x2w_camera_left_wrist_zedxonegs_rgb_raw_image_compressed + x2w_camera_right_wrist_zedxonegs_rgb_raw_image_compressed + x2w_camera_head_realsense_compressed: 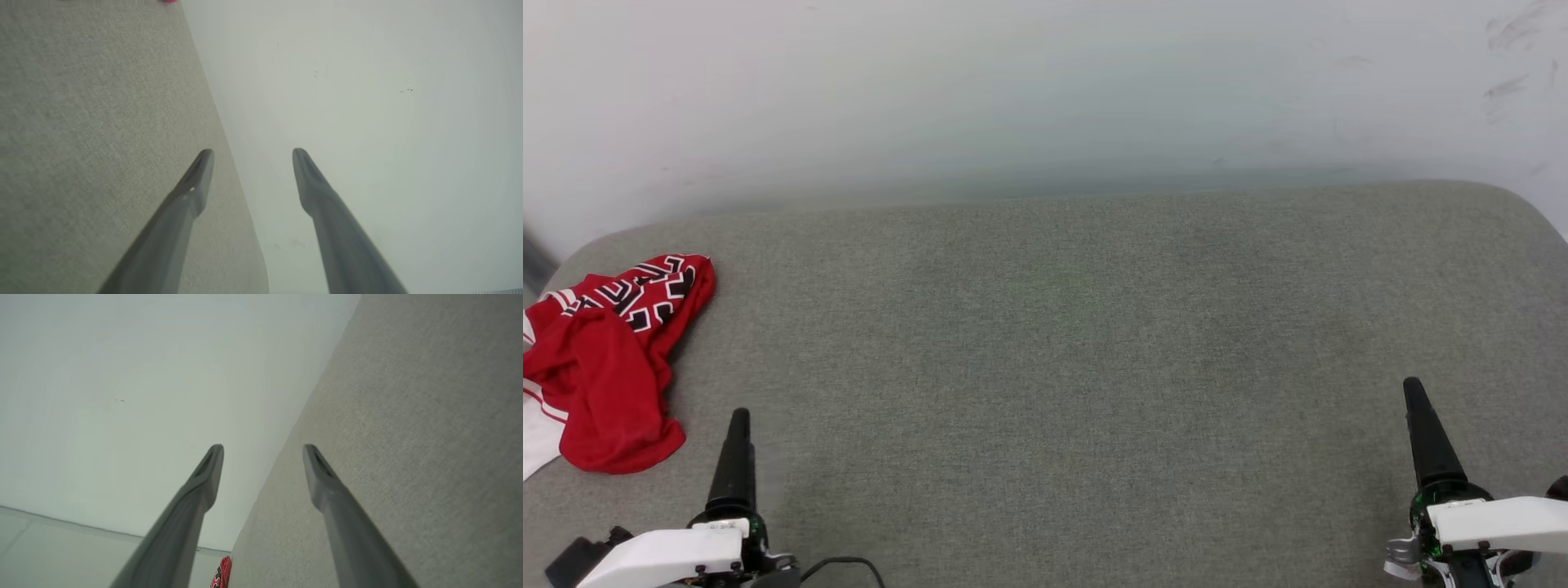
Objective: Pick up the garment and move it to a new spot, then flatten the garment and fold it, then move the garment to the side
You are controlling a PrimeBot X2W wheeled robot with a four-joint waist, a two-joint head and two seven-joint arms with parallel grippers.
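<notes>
Crumpled garment (605, 367) (cropped at left), lettering (645, 296) illegible

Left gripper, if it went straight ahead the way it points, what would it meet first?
The left gripper would likely meet the pale wall past the grey cushion; the garment lies off to its left.

Jaws apart on left end effector (252, 150), right end effector (263, 446).

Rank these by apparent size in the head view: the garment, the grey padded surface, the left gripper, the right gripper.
1. the grey padded surface, by far the largest
2. the garment, crumpled at its left edge
3. the left gripper and right gripper look alike, so they stay unranked
</notes>
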